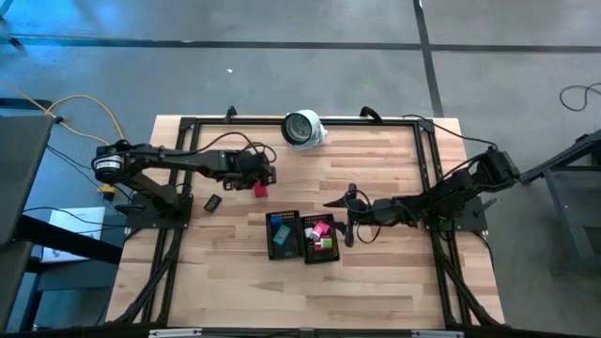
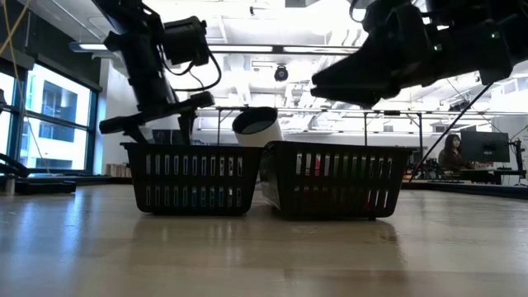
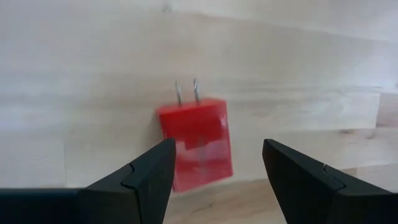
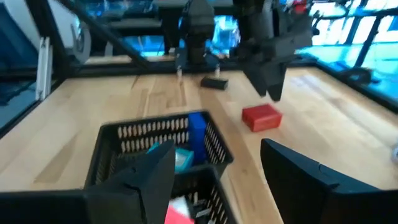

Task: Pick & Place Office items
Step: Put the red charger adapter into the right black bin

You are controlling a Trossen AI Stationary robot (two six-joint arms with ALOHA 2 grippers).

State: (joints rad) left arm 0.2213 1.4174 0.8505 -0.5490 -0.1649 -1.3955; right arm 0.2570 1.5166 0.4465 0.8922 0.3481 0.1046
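A red block with two metal prongs [image 3: 196,143] lies flat on the wooden table [image 1: 376,282], seen again as the red block [image 1: 260,189] in the high view. My left gripper [image 3: 217,149] hovers just above it, pointing steeply down, open, one finger on either side and touching nothing. My right gripper [image 4: 217,158] stands open and empty above the right black tray [image 1: 321,240], which holds pink and green pieces [image 1: 322,229]. The left black tray [image 1: 283,235] holds blue and teal pieces [image 1: 281,234]. A small black piece [image 1: 212,203] lies to the left of the trays.
A large round white-and-grey object [image 1: 303,129] stands at the table's far edge. A black frame [image 1: 424,150] runs around the tabletop. The two mesh trays stand side by side near the table's middle, with bare wood in front of them.
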